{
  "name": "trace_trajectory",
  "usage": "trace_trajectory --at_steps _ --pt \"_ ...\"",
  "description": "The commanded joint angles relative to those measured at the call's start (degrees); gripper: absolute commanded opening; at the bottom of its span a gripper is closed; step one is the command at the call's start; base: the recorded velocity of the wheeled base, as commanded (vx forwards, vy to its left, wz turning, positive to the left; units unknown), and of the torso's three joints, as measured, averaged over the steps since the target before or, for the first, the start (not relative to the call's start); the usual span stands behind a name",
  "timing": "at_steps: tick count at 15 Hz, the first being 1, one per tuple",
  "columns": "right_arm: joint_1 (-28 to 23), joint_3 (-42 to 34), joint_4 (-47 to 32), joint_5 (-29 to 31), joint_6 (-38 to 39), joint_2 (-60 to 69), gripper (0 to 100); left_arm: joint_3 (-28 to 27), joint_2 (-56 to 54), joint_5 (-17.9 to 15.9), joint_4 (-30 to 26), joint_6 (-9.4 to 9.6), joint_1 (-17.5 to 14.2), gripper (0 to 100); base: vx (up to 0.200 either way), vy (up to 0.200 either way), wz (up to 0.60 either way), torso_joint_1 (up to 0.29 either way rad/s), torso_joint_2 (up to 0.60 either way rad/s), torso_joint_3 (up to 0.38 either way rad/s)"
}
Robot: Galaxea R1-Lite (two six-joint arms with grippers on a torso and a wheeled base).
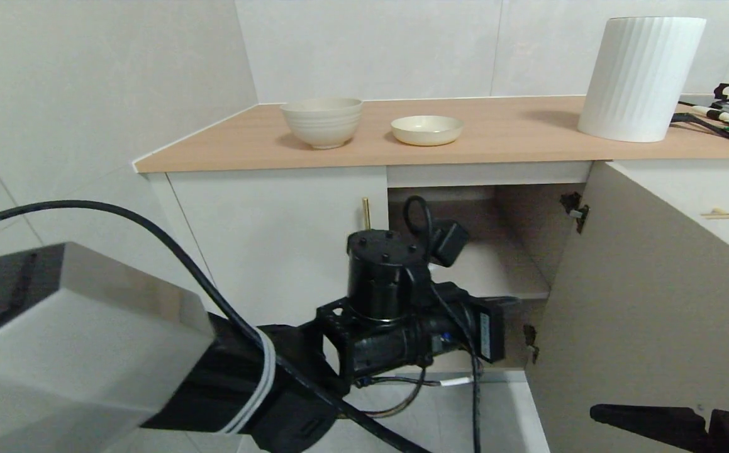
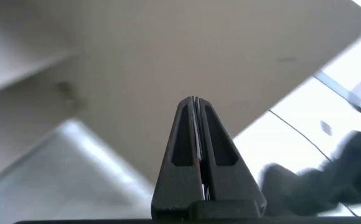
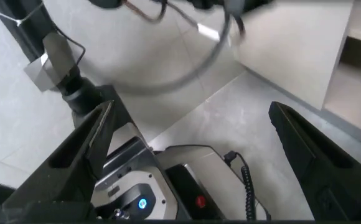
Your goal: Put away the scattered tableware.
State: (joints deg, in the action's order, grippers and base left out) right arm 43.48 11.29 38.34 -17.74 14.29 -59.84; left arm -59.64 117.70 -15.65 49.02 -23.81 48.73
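Tableware lies on the counter [image 1: 515, 133]: a bowl [image 1: 322, 121] near the corner and a shallow dish [image 1: 427, 129] just beside it, not touching, both upright. Well below them, the left arm's wrist sits in front of the open cabinet [image 1: 528, 214]. The left gripper [image 2: 193, 102] has its fingers pressed together with nothing between them. The right gripper [image 3: 192, 107] is low over the floor, fingers spread wide and empty, also far beneath the dishes. The cabinet door [image 1: 647, 302] stands swung out to the right. A ribbed white canister [image 1: 641, 78] stands farther right on the counter.
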Motion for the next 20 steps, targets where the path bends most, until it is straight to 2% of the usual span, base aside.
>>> trace_trajectory --at_steps 1,3,4,5,6,8,10,11,12,15,17,18,19,20 --pt "-3.14 2.95 -0.02 0.16 0.21 -4.14 100 7.17 -7.66 0.45 0.20 0.17 -7.86 0 0.000 0.000 0.00 0.000 0.00 0.000" --pt "-7.10 9.01 -0.46 0.16 0.21 -11.35 100 12.70 -13.46 0.54 0.11 1.31 -12.34 0 0.000 0.000 0.00 0.000 0.00 0.000" --pt "-7.62 9.81 -0.90 0.16 0.21 -12.05 100 13.32 -13.99 0.54 0.11 1.57 -12.87 0 0.000 0.000 0.00 0.000 0.00 0.000" --pt "-9.82 18.77 -6.70 0.25 -0.31 -17.15 100 16.83 -17.86 0.54 -0.06 4.65 -16.82 0 0.000 0.000 0.00 0.000 0.00 0.000" --pt "-10.00 22.73 -10.74 0.25 -2.16 -18.55 100 18.42 -19.26 0.54 -0.41 5.88 -18.32 0 0.000 0.000 0.00 0.000 0.00 0.000" --pt "-10.00 30.72 -19.44 0.69 -7.26 -20.58 100 21.84 -21.55 0.54 -0.50 6.58 -21.39 0 0.000 0.000 0.00 0.000 0.00 0.000" --pt "-10.00 33.45 -21.90 4.73 -7.26 -21.89 100 23.78 -23.13 0.54 -0.50 7.81 -24.38 0 0.000 0.000 0.00 0.000 0.00 0.000" --pt "-9.91 33.54 -21.90 8.51 -7.08 -24.00 100 24.83 -23.66 0.54 -0.59 9.75 -27.19 0 0.000 0.000 0.00 0.000 0.00 0.000" --pt "-9.65 33.54 -22.08 10.62 -6.99 -24.36 100 25.27 -23.48 0.54 -0.50 10.01 -27.81 100 0.000 0.000 0.00 0.000 0.00 0.000" --pt "-9.65 33.89 -22.08 12.90 -4.62 -23.56 100 25.18 -25.68 0.71 -0.59 10.01 -28.69 100 0.000 0.000 0.00 0.000 0.00 0.000" --pt "-9.65 33.80 -21.90 12.82 -4.27 -22.07 100 23.43 -28.40 0.71 -2.70 10.01 -30.71 100 0.000 0.000 0.00 0.000 0.00 0.000" --pt "-9.65 33.80 -21.90 12.64 -4.27 -21.54 100 22.37 -29.55 0.71 -5.42 10.01 -31.15 100 0.000 0.000 0.00 0.000 0.00 0.000" --pt "-9.65 33.98 -21.90 12.64 -4.27 -21.46 100 19.38 -32.09 0.71 -13.42 10.01 -32.29 100 0.000 0.000 0.00 0.000 0.00 0.000" --pt "-9.65 33.98 -21.90 12.82 -4.27 -21.54 100 17.27 -33.59 0.71 -18.78 10.01 -32.82 100 0.000 0.000 0.00 0.000 0.00 0.000"
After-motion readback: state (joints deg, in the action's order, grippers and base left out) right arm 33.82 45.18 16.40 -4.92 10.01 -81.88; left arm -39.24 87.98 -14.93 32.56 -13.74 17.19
